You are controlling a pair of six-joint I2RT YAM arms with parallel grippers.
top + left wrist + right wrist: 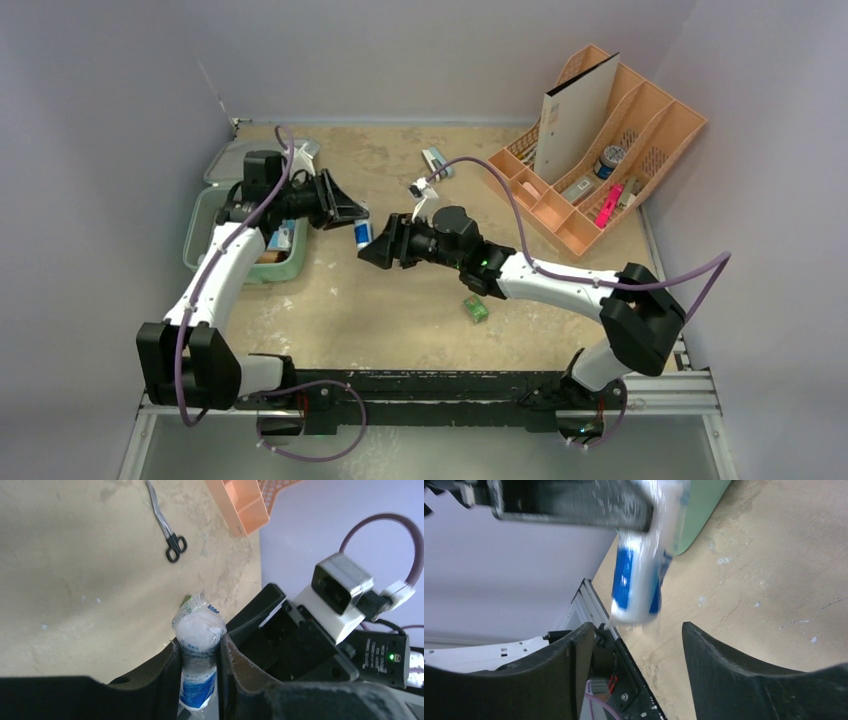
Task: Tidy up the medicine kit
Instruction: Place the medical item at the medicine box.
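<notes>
While the left gripper (200, 652) is clamped on a bandage roll (197, 630), a white roll in clear wrap with a blue label, the right gripper (636, 627) faces it from the right with its jaws standing wide apart. The roll's free end sits in the gap between the right fingers (574, 645) and touches neither of them. Both grippers meet over the middle of the table (400, 320). The medicine kit (195, 235) lies at the left edge of the table, just left of the left gripper, with its lid swung back toward the far side and a few small packets inside. Black-handled scissors (167, 527) lie flat on the table farther off. A peach desk organizer (600, 150) stands at the far right corner.
</notes>
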